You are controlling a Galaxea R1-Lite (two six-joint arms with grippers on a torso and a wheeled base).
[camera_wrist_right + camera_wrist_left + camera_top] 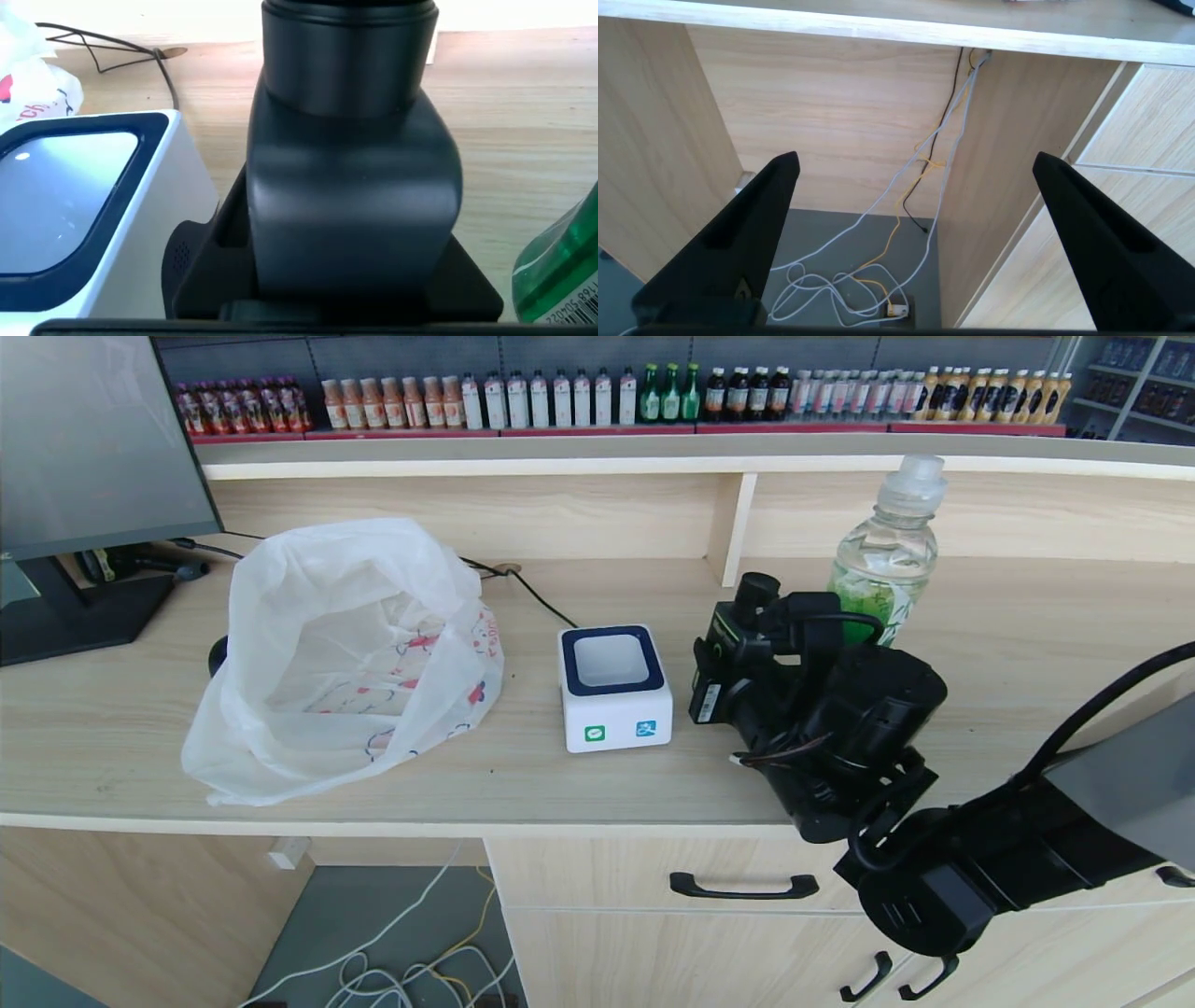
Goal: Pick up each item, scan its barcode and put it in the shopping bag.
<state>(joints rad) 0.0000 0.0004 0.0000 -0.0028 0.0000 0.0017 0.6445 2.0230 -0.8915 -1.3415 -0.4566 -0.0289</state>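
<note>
Left gripper (915, 161) spread wide, its two black wedge-shaped fingers (738, 243) well apart. Beyond the gap between them stands a light wooden back panel (831, 121) under a pale wooden counter edge (878, 23). Thin grey, black and yellow cables (926, 159) hang down the panel between the fingers to a grey floor (920, 266), ending in loose white cable coils (813, 289). Light wooden drawer fronts (1148, 121) lie past one finger.
</note>
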